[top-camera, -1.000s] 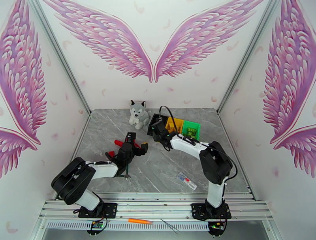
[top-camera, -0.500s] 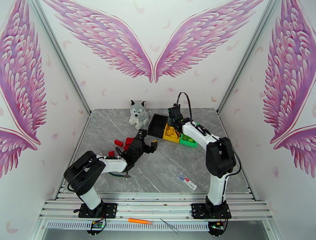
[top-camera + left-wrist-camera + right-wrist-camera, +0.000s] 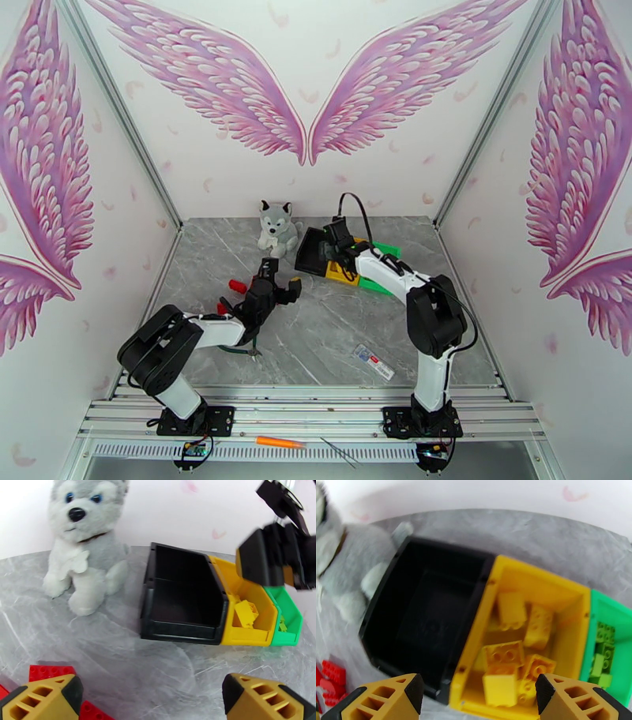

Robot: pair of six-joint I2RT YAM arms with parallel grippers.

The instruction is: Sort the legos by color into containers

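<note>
The grey desk (image 3: 332, 331) was the biggest thing, and it looked like stone. At the far side sat a fluffy toy dog (image 3: 83, 547), grey and white with blue eyes.

Just beside the dog stood the three containers in a row, touching each other. The black bin (image 3: 422, 614) was nearest the dog, the yellow bin (image 3: 537, 582) was in the middle, and the green bin (image 3: 608, 606) was at the other end.

The right gripper (image 3: 478, 691) hung above the bins, over the place where the black one met the yellow one. Its two fingers were spread wide apart and held nothing. The left gripper (image 3: 152, 687) was low over the desk and pointed at the bins. It was spread wide too, with nothing in it.

The legos were the smallest things. The yellow legos (image 3: 509, 653) lay in a jumble inside the yellow bin (some on their sides, some studs up). The green legos (image 3: 602, 645) lay inside the green bin. The red legos (image 3: 47, 672) were out on the desk, well apart from the bins, just beside one finger of the left gripper.
</note>
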